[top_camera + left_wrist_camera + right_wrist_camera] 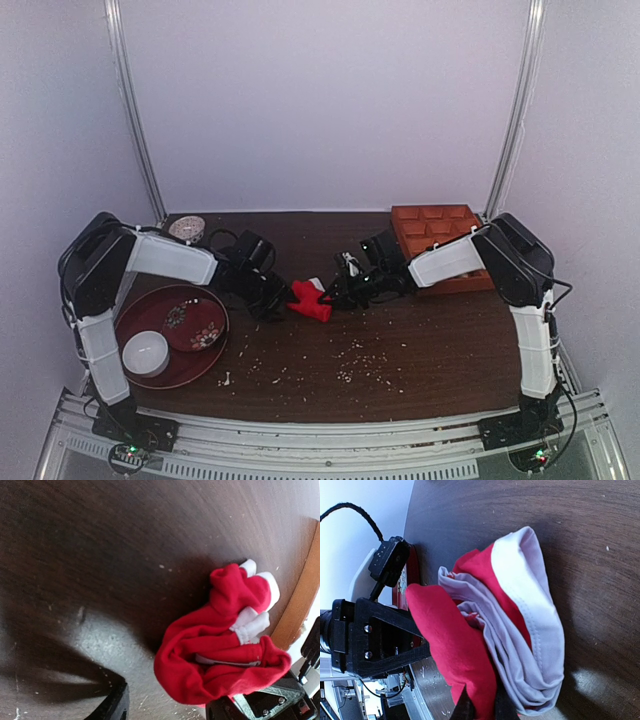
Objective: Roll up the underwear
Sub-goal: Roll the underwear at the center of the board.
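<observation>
The left claw (272, 298) stands with its fingers wide apart. In the left wrist view, the underwear (311, 301) leans against one finger (250, 705) only and nothing is pinched on that side. We judge this to be the first hazard. If the bundle is tugged from the other side, it has no second hold and the turns already made can slacken or drag open.

The underwear sits mid-tabletop (420, 340) between the two claws as a bunched red wad. We cannot tell whether it rests on the wood or hangs just above it. In the right wrist view, the white waistband folds lie in loose loops rather than tight layers, so an uneven pull may let them spring out.

Pale crumbs (350, 365) are scattered nearby, and dragging the cloth could pick them up.

The right claw (338, 293) is clamped on a red edge of the underwear. Both claws are very near each other, so closing the left one or turning either wrist risks finger-to-finger contact.
</observation>
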`<action>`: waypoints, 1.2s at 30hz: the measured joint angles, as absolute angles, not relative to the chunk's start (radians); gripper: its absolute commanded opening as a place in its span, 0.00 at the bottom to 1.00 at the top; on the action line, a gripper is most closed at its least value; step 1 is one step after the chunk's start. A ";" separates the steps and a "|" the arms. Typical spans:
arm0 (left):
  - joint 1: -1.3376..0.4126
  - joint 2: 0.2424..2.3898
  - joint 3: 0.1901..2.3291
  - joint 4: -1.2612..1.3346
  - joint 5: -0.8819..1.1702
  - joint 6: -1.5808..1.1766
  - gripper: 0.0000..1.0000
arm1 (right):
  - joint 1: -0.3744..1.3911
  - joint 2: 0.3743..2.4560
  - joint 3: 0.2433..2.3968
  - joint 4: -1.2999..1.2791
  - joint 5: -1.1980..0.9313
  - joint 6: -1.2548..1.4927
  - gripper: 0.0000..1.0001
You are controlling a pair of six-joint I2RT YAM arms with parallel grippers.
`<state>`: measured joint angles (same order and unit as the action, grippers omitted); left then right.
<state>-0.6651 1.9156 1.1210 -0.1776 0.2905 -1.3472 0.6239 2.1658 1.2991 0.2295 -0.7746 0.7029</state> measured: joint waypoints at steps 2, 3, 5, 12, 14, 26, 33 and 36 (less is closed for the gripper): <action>-0.665 1.914 1.102 -0.128 0.289 -1.363 0.53 | 0.624 2.166 1.299 0.228 -0.774 0.702 0.00; -0.665 1.914 1.091 -0.098 0.290 -1.374 0.53 | 0.624 2.166 1.299 0.227 -0.774 0.702 0.00; -0.667 1.914 1.074 -0.049 0.290 -1.388 0.53 | 0.624 2.166 1.299 0.226 -0.774 0.701 0.00; -0.669 1.922 1.045 0.070 0.292 -1.423 0.54 | 0.623 2.166 1.299 0.221 -0.774 0.691 0.00; -0.669 1.925 1.026 0.107 0.292 -1.434 0.54 | 0.623 2.166 1.299 0.220 -0.774 0.691 0.00; -0.669 1.950 1.046 0.131 0.292 -1.428 0.49 | 0.622 2.166 1.299 0.213 -0.773 0.685 0.00; -0.670 1.971 1.063 0.132 0.291 -1.423 0.10 | 0.621 2.166 1.308 0.185 -0.769 0.661 0.05; -0.670 1.972 1.066 0.126 0.291 -1.422 0.01 | 0.621 2.166 1.319 0.161 -0.764 0.642 0.08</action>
<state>-0.6697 1.9724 1.0660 0.1261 0.2913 -1.4220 0.6209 2.1658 1.3190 0.1608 -0.7639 0.6418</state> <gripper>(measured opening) 0.082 0.075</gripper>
